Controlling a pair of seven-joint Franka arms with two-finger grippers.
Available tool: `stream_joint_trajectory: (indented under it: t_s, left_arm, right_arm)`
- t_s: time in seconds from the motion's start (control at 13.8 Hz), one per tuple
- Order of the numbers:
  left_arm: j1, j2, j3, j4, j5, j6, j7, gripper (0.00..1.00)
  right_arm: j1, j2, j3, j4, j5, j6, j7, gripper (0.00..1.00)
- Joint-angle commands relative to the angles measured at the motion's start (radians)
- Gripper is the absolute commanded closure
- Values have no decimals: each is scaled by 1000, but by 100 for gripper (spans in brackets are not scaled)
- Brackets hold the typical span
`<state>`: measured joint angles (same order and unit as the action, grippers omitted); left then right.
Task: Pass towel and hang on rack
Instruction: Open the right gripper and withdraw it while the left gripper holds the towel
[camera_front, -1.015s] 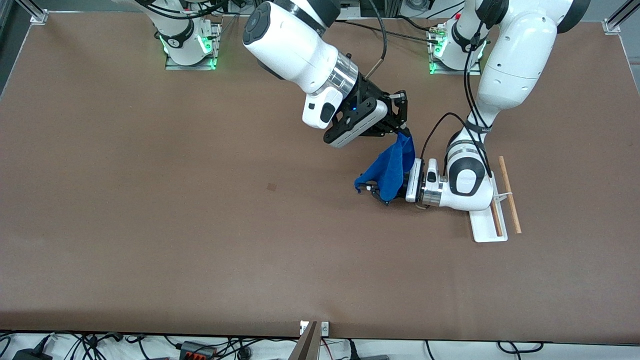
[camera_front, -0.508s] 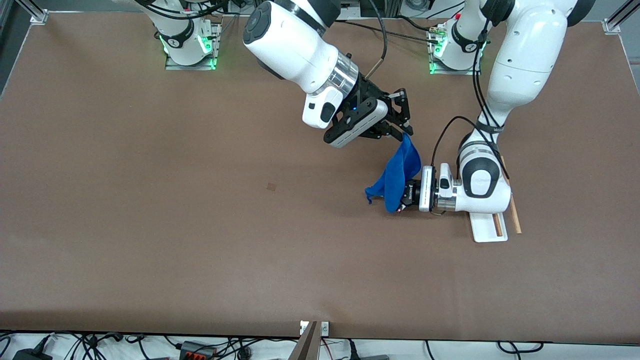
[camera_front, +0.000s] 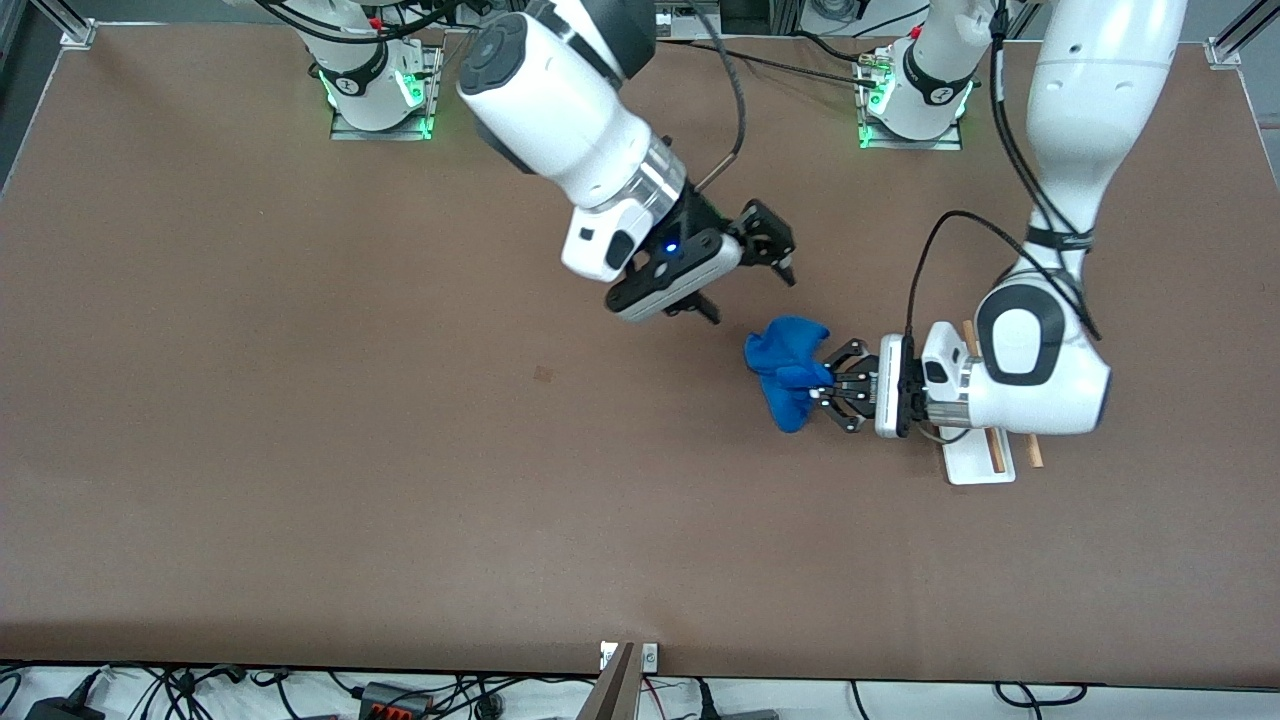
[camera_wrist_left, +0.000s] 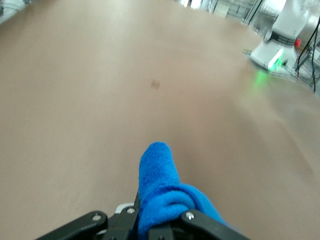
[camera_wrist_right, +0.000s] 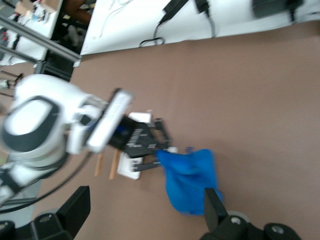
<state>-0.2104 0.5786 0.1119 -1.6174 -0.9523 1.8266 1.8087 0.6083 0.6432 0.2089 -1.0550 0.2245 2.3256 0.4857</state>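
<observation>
Your left hand (camera_front: 822, 388) grips the bunched towel (camera_front: 787, 370) above the counter (camera_front: 300, 450), just beside the rack (camera_front: 978, 462); your right hand (camera_front: 748, 272) hangs released nearby. Lift high, then drape evenly over both rods.

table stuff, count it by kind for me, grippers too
towel: 1, blue, clamped in the shut left gripper
rack: 1, white base with wooden rods, mostly under the left arm
grippers: 2, the right gripper open, over the table near the towel
total: 4
</observation>
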Motion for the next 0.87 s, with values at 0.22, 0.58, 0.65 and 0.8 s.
stream_joint_trajectory:
  t_s: [0.22, 0.58, 0.65, 0.8]
  left_arm:
    - [-14, -137, 57, 39, 303, -119, -375, 100]
    - [-35, -147, 74, 209, 562, -288, -866, 100]
    - [-40, -151, 74, 215, 582, -321, -987, 100]
    - [-44, -152, 74, 220, 576, -409, -1266, 100]
  right_arm:
    - [-9, -60, -143, -88, -19, -119, 7, 0]
    - [-109, -66, -284, -88, -99, -444, -175, 0]
    - [-154, -66, -293, -86, -99, -516, -224, 0]
    - [-217, -66, -325, -86, -99, -596, -242, 0]
